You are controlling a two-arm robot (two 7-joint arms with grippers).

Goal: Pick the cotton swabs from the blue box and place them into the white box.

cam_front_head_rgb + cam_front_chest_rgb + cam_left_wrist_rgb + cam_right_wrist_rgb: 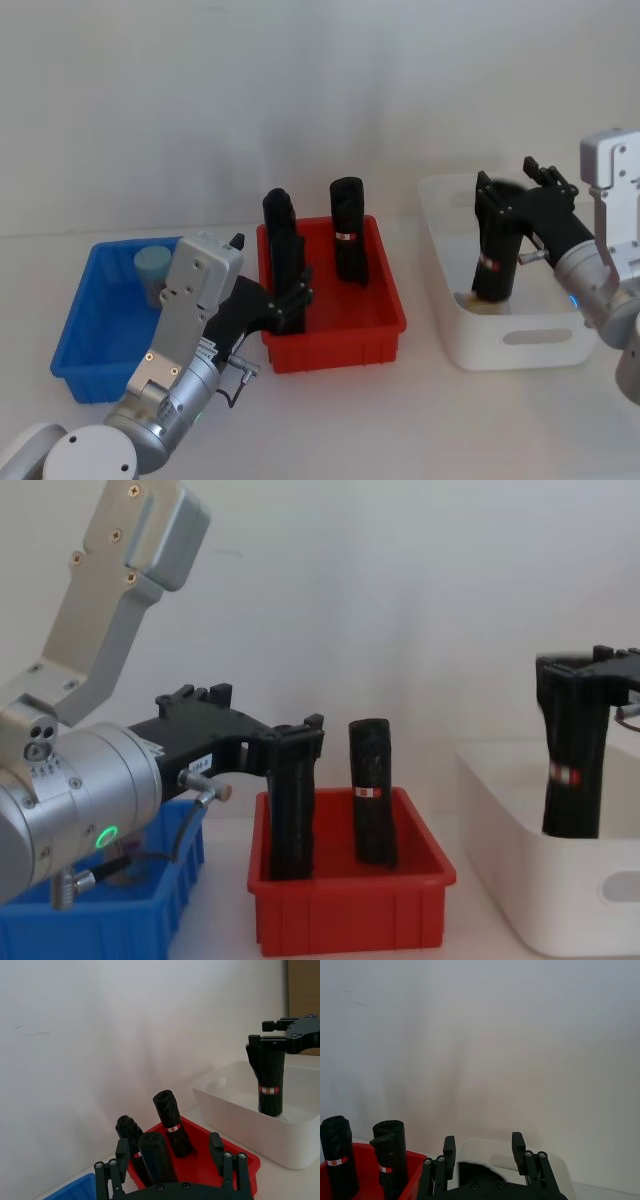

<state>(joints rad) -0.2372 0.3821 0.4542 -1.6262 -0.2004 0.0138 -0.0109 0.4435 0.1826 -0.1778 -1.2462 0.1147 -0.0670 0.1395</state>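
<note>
Blue plastic marked the blue box (pixel 92 330) at the robot's left, and inside it, near the back, stood one jar of cotton swabs (pixel 152 272), upright, its pale lid uppermost. Just right of that bin sat a red bin (pixel 335 330) holding black rolls, and farther right the white box (pixel 520 345).

From the head view, the left gripper (pixel 290 300) reached past the blue box and into the red bin, its fingers open around a black roll (pixel 291 820) standing near the bin's left side. The swab jar lay behind and to the left of that gripper, apart from it, with the arm's silver wrist passing just beside it. A second black roll (pixel 349 240) stood upright toward the back of the red bin, free of any gripper.

The right gripper (pixel 510 205) hung over the white box, letting go of the top of another black roll (pixel 570 780), which stood upright with its lower end down inside the tub. The swab jar was well apart from this gripper, across the red bin.
</note>
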